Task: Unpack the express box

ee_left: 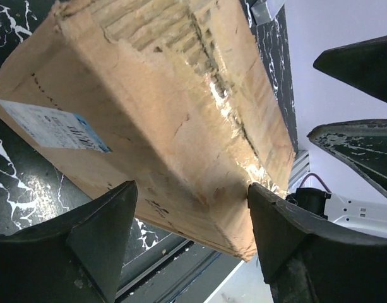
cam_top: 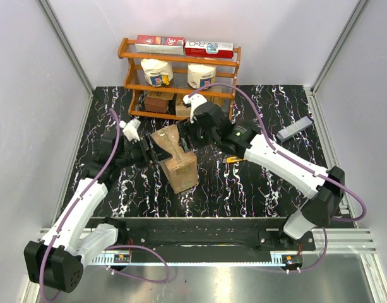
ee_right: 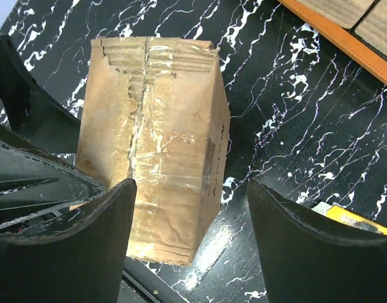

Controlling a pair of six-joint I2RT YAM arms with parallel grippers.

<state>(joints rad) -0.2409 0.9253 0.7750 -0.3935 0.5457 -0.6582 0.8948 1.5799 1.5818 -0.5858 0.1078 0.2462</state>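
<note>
Express box [cam_top: 179, 165] lies on the worktop [cam_top: 262, 183] in front of the wooden rack [cam_top: 180, 59]. Its long axis runs from the rack toward my bases, with the taped seam facing up. My left pincer [ee_left: 190, 192] and right pincer [ee_right: 192, 189] are both open and empty at the box's rack-side end. To do this well, I should hook the torn seam edge and spread the flaps evenly.
</note>
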